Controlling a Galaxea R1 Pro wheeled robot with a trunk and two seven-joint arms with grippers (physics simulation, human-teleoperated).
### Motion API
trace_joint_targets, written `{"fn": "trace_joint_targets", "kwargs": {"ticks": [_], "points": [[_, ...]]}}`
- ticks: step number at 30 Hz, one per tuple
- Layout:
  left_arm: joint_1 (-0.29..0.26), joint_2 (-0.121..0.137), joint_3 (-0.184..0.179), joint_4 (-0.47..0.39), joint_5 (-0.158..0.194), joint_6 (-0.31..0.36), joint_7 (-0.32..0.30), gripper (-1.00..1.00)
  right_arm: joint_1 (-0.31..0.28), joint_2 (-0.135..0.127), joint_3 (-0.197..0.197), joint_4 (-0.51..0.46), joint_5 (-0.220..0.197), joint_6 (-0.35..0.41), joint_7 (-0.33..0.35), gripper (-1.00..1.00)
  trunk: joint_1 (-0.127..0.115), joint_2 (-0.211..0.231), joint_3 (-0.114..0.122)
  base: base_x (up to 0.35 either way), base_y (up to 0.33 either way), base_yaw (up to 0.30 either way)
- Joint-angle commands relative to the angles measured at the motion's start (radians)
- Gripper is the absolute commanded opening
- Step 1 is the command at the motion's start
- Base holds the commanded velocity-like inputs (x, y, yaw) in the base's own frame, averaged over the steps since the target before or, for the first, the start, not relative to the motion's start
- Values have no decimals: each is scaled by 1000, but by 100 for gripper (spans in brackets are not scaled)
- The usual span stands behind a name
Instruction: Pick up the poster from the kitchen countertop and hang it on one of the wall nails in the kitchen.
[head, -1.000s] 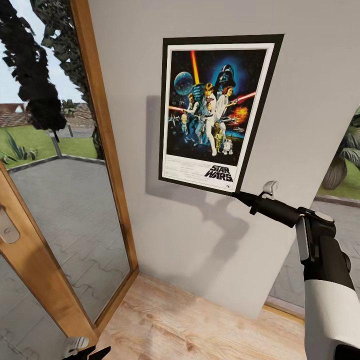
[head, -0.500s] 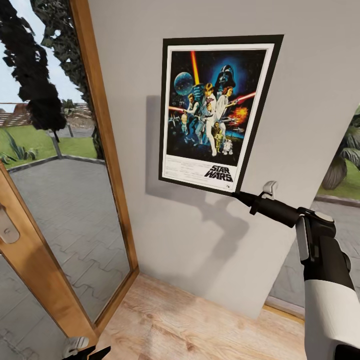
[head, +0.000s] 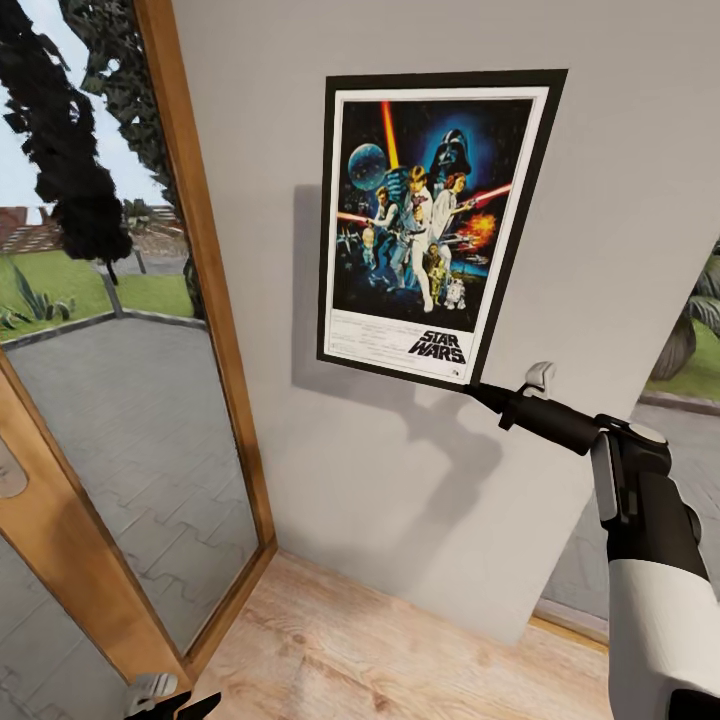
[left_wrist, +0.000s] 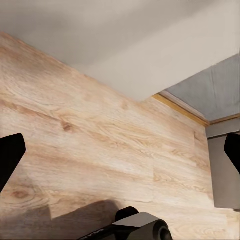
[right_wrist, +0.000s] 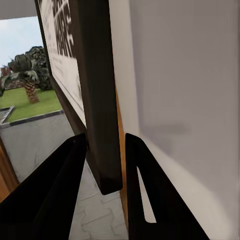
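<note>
Just off wall (head: 600, 200): poster (head: 430, 220) upright, R gripper (head: 478, 390) clamped on its lower corner, prob. steadying it for the nail. L gripper (left_wrist: 120, 155) low, released.

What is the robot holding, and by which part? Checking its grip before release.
The right pincer clamps the poster by its lower right frame corner; the left pincer holds nothing.

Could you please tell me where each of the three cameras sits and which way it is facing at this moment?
Head view: on the robot's head, facing the grey wall and the poster; the right arm and right claw show.
Left wrist view: on the left arm, facing the wood floor; the left claw shows open.
Right wrist view: on the right arm, along the fingers pinching the poster's black frame.
Head and right wrist views share the poster and wall.
</note>
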Motion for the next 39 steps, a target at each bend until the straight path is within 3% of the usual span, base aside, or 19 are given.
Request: {"fn": "trace_joint_targets", "kwargs": {"ticks": [1, 39], "points": [[-1, 0, 2, 0, 4, 8, -5, 100, -1, 0, -1, 0, -3, 9, 3, -100, 1, -2, -2, 37, 0, 0], [-1, 1, 2, -1, 4, 8, -5, 100, -1, 2, -1, 0, -3, 9, 3, -100, 1, -2, -2, 64, 0, 0]]}}
